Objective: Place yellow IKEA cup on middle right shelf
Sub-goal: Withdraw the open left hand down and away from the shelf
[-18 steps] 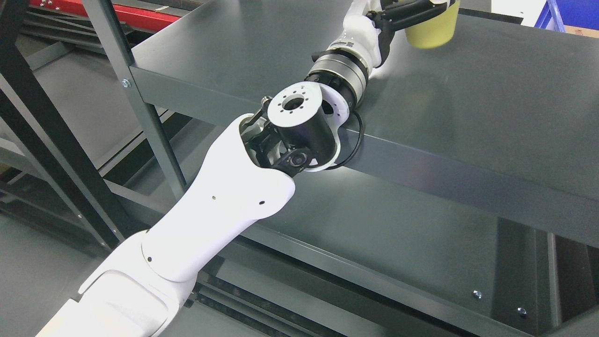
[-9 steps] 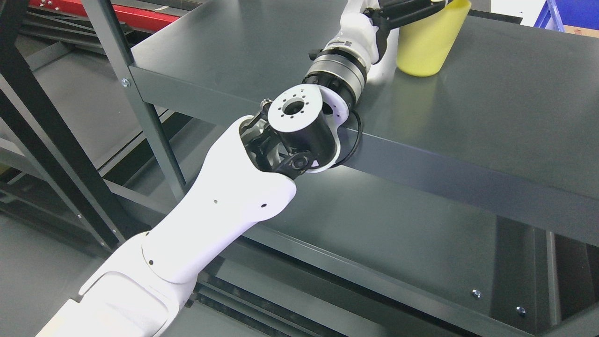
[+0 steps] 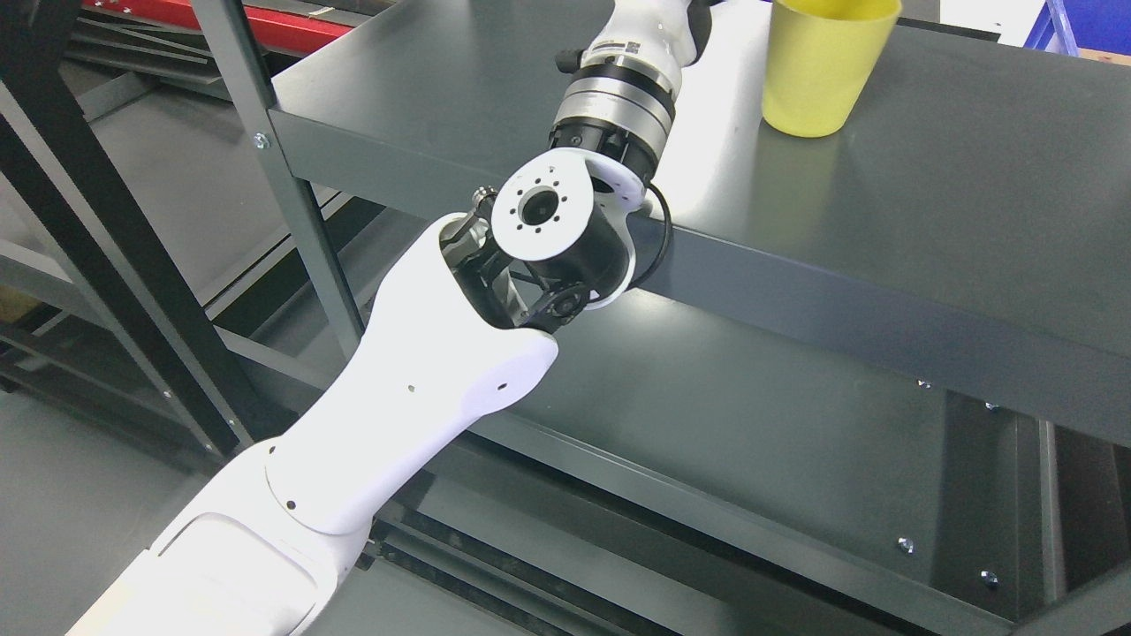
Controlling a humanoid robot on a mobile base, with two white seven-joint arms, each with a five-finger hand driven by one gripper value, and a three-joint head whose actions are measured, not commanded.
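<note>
The left hand itself lies beyond the top edge of the head view, so whether its fingers are spread or curled cannot be told; only the wrist [image 3: 645, 31] and the silver-and-black forearm joint below it show, rising over the front of the shelf. The left arm [image 3: 424, 389] comes up from the lower left, its white shell bending at the elbow just in front of the shelf's lip.

Just beside the wrist, to its right, the yellow cup [image 3: 822, 66] stands upright on the grey shelf [image 3: 928, 194], mouth up, its base flat on the surface. Nothing visible touches it (a strip of bare shelf shows between cup and wrist). The placing looks done.

The risk now is in the pull-back. The wrist is close to the cup, so a sideways swing to the right could clip it and tip it or push it along the smooth metal. The black cable looped at the elbow joint hangs right at the shelf's front edge and might catch there if the arm drops straight down.
</note>
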